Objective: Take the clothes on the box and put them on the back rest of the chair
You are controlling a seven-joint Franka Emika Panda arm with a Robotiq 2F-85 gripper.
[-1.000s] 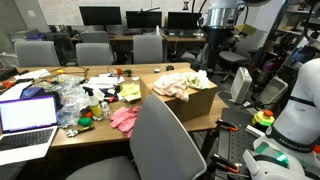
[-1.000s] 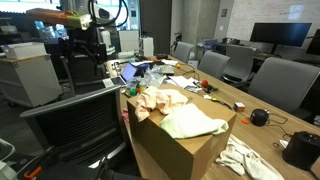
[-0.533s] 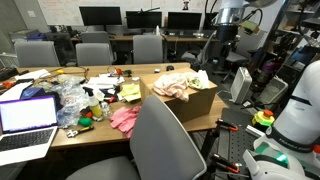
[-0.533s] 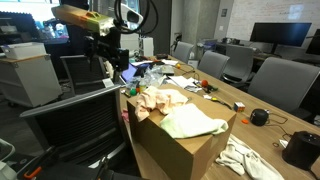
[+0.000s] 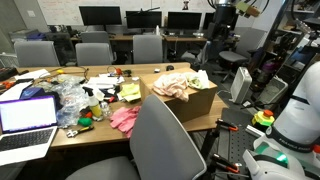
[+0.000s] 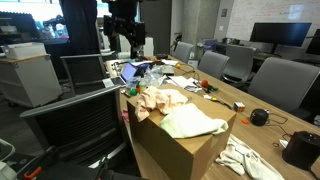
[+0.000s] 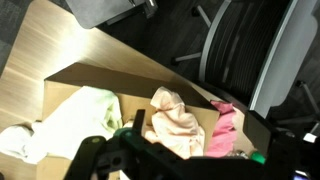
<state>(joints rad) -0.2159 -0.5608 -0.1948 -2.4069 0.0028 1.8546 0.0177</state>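
Observation:
A cardboard box [image 5: 195, 100] stands on the wooden table with clothes heaped on top. They are a peach cloth [image 6: 160, 101] and a pale green-white cloth [image 6: 192, 122]. Both show in the wrist view from above, the peach cloth [image 7: 176, 120] beside the pale cloth [image 7: 75, 118]. A grey chair [image 5: 160, 140] stands at the table's front edge, its backrest close to the box, and it also shows in an exterior view [image 6: 85, 125]. My gripper [image 6: 126, 44] hangs open and empty in the air, well above the table and apart from the box. Its dark fingers [image 7: 198, 142] frame the bottom of the wrist view.
A pink cloth [image 5: 125, 118] lies on the table beside the box. A laptop [image 5: 28, 115] and clutter of bags and bottles [image 5: 80, 98] fill the table. A white cloth [image 6: 245, 160] lies past the box. Office chairs and monitors stand behind.
The arm has swung across and risen, bringing the open gripper from beside the chair to high over the table near the box. The clothes and chair have not moved.

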